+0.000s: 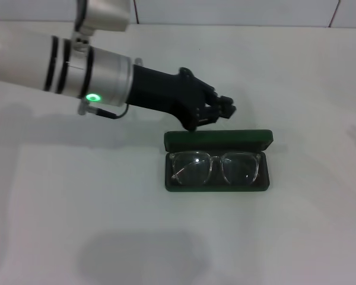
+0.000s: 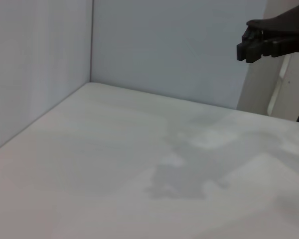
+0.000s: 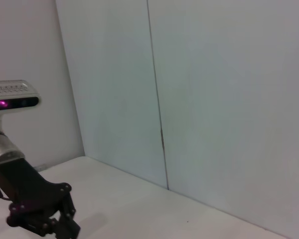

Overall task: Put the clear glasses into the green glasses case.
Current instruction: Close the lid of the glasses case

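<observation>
We see the glasses (image 1: pixel 214 167) lying inside the open case (image 1: pixel 218 140), lenses up, filling it nearly wall to wall, its lid standing along the far edge. Our left gripper (image 1: pixel 224 108) hangs just behind that lid, clenched on nothing and clear of it. Bare table (image 1: pixel 59 202) spreads around the case on all sides.

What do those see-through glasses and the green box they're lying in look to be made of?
The clear glasses look like transparent plastic: the frame is see-through and faintly glossy, with the dark lining showing through. The green glasses case seems a hard shell with a matte dark green covering, its raised lid holding its shape. The lining looks like dark fabric, though that is uncertain.
</observation>
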Controlling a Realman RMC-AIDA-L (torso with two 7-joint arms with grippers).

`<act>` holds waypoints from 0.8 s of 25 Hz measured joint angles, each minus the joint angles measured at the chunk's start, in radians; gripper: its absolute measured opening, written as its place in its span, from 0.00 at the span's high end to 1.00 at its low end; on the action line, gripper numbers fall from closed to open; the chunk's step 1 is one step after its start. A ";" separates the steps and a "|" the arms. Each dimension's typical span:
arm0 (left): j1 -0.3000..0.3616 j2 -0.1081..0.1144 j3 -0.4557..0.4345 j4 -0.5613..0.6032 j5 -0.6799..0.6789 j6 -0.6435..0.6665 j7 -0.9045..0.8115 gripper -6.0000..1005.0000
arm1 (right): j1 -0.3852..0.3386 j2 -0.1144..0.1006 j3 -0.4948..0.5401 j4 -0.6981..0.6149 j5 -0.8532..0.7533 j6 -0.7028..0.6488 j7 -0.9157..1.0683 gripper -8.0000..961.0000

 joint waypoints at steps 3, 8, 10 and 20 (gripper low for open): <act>-0.020 -0.001 0.023 -0.041 -0.008 -0.038 0.008 0.88 | -0.002 0.000 0.006 0.016 -0.001 -0.006 -0.014 0.90; -0.024 -0.001 0.054 -0.065 -0.012 -0.084 0.017 0.87 | -0.003 0.000 0.014 0.020 -0.006 -0.022 -0.020 0.89; -0.022 -0.001 0.058 -0.078 -0.012 -0.099 0.019 0.87 | -0.003 0.000 0.014 0.020 -0.006 -0.026 -0.021 0.89; -0.015 -0.001 0.059 -0.153 -0.009 -0.147 0.050 0.87 | 0.001 0.000 0.015 0.031 -0.006 -0.039 -0.025 0.88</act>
